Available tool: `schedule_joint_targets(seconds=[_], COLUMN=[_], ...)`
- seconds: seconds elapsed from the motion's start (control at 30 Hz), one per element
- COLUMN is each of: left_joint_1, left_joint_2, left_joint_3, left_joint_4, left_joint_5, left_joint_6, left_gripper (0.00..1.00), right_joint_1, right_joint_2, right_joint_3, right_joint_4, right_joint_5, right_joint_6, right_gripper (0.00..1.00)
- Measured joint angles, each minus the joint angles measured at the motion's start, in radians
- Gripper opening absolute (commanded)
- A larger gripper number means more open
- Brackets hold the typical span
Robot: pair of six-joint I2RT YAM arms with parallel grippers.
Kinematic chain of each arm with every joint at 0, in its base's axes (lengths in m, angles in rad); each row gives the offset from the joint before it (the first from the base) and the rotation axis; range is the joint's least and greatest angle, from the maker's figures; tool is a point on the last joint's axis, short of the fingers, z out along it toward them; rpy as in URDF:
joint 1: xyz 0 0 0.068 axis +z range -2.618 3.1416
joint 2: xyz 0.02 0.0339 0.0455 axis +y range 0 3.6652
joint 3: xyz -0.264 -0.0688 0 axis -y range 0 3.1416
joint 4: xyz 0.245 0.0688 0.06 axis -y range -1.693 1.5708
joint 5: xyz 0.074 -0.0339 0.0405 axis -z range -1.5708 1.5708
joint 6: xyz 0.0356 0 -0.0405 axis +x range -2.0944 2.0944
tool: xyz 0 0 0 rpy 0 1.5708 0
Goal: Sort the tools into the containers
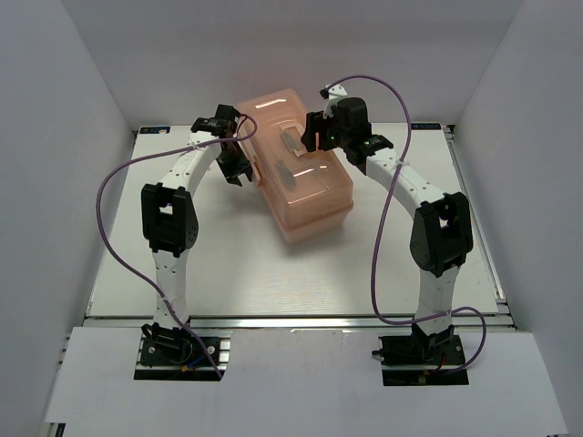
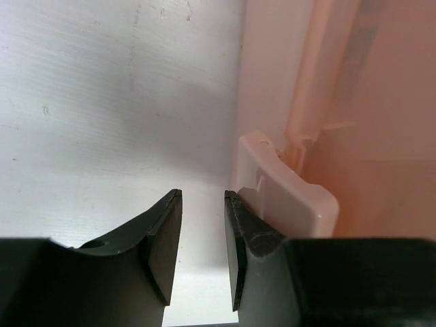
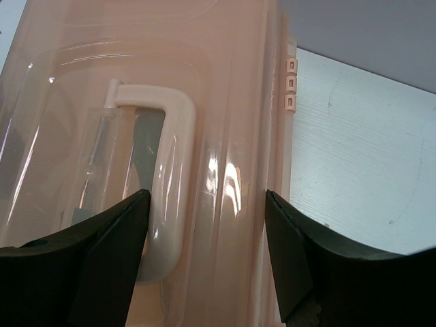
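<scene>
The salmon-pink toolbox lies closed and askew at the back middle of the table, so its containers are hidden under the lid. In the right wrist view a blurred slim shaft, perhaps a tool, shows through the clear lid beside the white lid handle. My right gripper grips the lid, its jaws spanning the strip between handle and hinge edge. My left gripper sits low at the box's left side with a narrow empty gap; its right finger is just beside the pale front latch.
The white table extends in front of the box towards the arm bases. White walls close in the left, right and back sides. Small hinge knuckles line the lid's far edge. A purple cable loops from each arm.
</scene>
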Motion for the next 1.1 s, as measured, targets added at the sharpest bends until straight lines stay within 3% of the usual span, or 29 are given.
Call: schedule_joint_targets(seconds=[1.1], left_joint_1=[-0.005], left_joint_2=[-0.034], left_joint_3=[0.057], left_joint_4=[-0.049], left_joint_5=[-0.003], left_joint_6=[-0.003], left_gripper=[0.41], right_joint_1=[0.002], right_joint_2=[0.000], right_joint_3=[0.000], right_joint_4=[0.000], right_joint_5=[0.003], right_joint_6=[-0.001], right_gripper=[0.66])
